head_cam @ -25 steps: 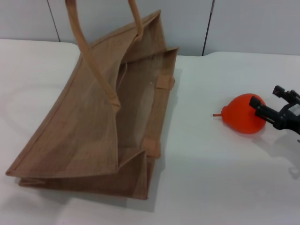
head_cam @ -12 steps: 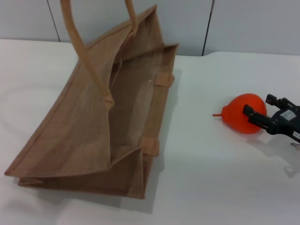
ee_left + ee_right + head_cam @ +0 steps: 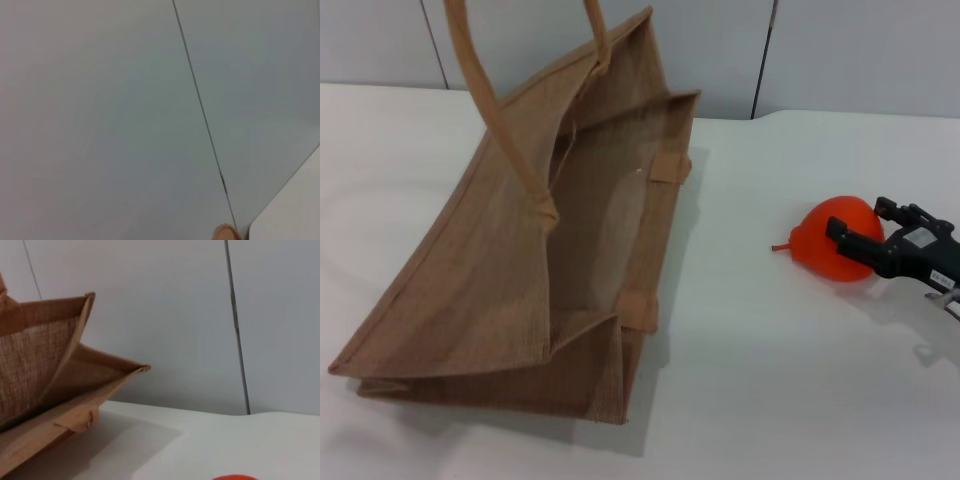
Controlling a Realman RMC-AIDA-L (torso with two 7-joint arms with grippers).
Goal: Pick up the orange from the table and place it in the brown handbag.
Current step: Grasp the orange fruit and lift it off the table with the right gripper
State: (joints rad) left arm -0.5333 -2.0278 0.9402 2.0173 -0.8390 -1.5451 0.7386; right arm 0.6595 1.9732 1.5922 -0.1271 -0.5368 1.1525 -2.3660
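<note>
The orange lies on the white table at the right, its thin stem pointing toward the brown handbag. My right gripper has come in from the right and is open, with one finger on each side of the orange's upper part. The handbag stands tilted at the left with its mouth gaping toward the orange; its handles rise out of the top of the head view. The right wrist view shows the bag's edge and a sliver of orange. My left gripper is out of view.
A grey panelled wall runs behind the table. The left wrist view shows only that wall, a tip of tan handle and a corner of the white table. Bare tabletop lies between the bag and the orange.
My right gripper has moved left along the table until its fingers straddle the orange. The orange has hardly moved. The bag's near wall has swung slightly left.
</note>
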